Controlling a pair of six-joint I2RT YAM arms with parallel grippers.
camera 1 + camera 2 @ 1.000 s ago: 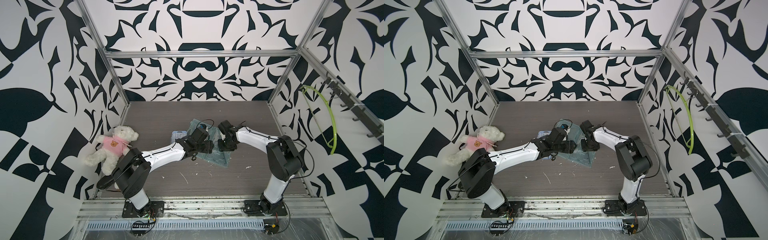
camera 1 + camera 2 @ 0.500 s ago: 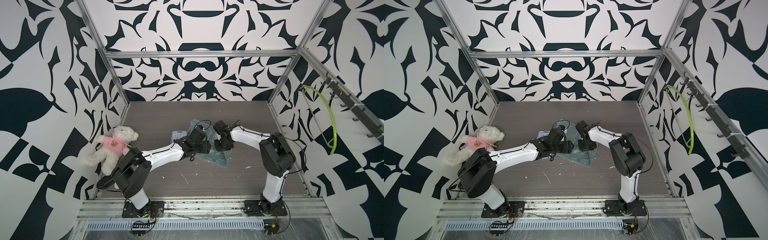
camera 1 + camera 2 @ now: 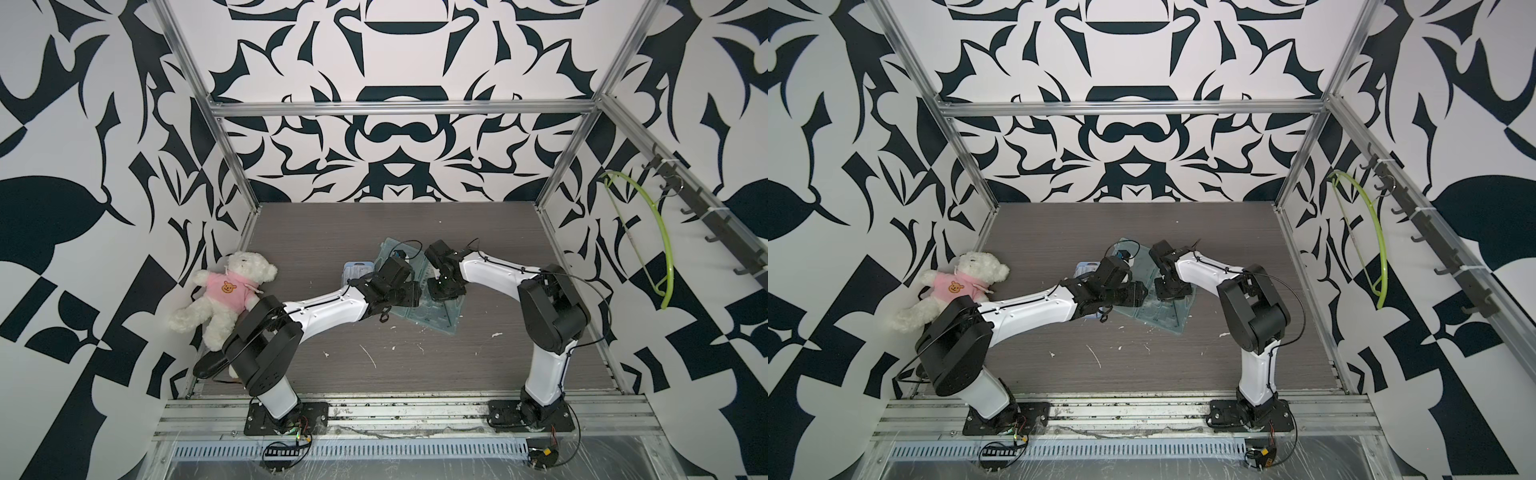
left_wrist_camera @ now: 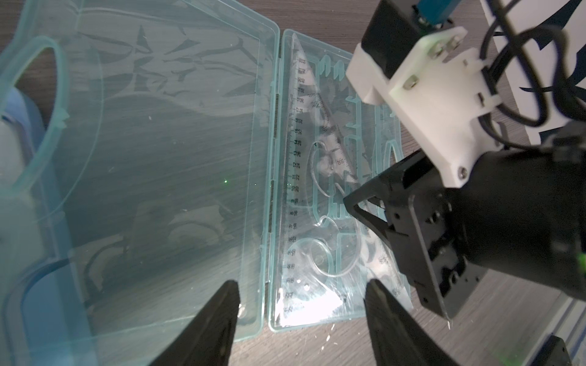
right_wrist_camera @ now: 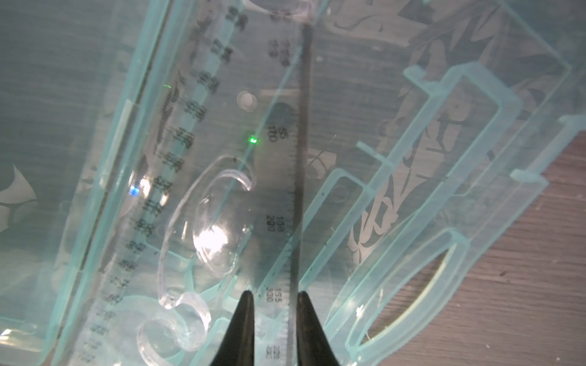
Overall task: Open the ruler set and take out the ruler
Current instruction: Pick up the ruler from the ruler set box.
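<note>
The case (image 3: 434, 318) lies open and flat on the table (image 3: 374, 224), just right of centre in both top views, with both arms meeting over it. In the left wrist view the lid (image 4: 158, 142) and the base (image 4: 374, 304) sit side by side, joined at the hinge. The ruler (image 4: 290, 177) is in the base, lying along the hinge side. A triangle (image 4: 317, 104) lies beside it and partly over it. Curved clear pieces sit near the base's end; what they are cannot be made out. The left gripper (image 4: 301, 285) stands with its jaws wide apart over the end of the case, one finger above the lid and one above the base. It holds nothing. The right gripper (image 5: 274, 296) points down into the base. Its fingers (image 5: 245, 317) stand close together with a narrow gap, and the triangle's graduated edge (image 5: 299, 158) runs into that gap. Whether they pinch it cannot be told. A blue item (image 3: 357, 270) lies partly under the lid at the case's left side, its kind unclear. A teddy bear (image 3: 224, 295) in a pink shirt leans at the left wall. A green hanger (image 3: 660, 249) hangs at the right wall. White scraps (image 3: 368, 355) lie on the table in the lower centre.
</note>
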